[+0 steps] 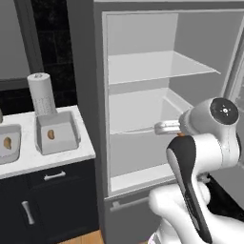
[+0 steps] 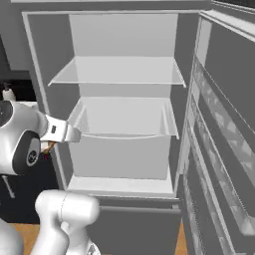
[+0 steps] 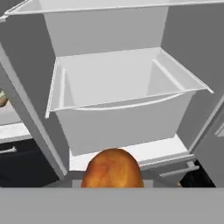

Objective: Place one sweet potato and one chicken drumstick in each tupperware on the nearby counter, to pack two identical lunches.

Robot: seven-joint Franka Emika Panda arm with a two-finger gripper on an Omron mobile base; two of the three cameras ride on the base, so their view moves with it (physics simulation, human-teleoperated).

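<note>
An orange-brown chicken drumstick [image 3: 113, 168] sits right at my gripper [image 3: 113, 183], which is shut on it; the fingertips are hidden behind it. A sliver of the chicken drumstick [image 1: 181, 135] shows under the hand in the left base view, and again [image 2: 48, 147] in the right base view. The hand hangs in front of the open fridge at the level of its drawer. Two light-grey tupperware trays stand on the white counter [image 1: 57, 159] to the left: one [image 1: 57, 133] close to the fridge, the other [image 1: 9, 145] at the frame's edge. Each holds a small brown food piece that I cannot identify.
The fridge has a glass shelf [image 1: 157, 66] and a white drawer [image 3: 118, 92], both bare. Its open door [image 2: 224, 129] stands on the right. A paper towel roll [image 1: 42, 93] stands behind the trays. Black cabinets with silver handles [image 1: 55, 175] run under the counter.
</note>
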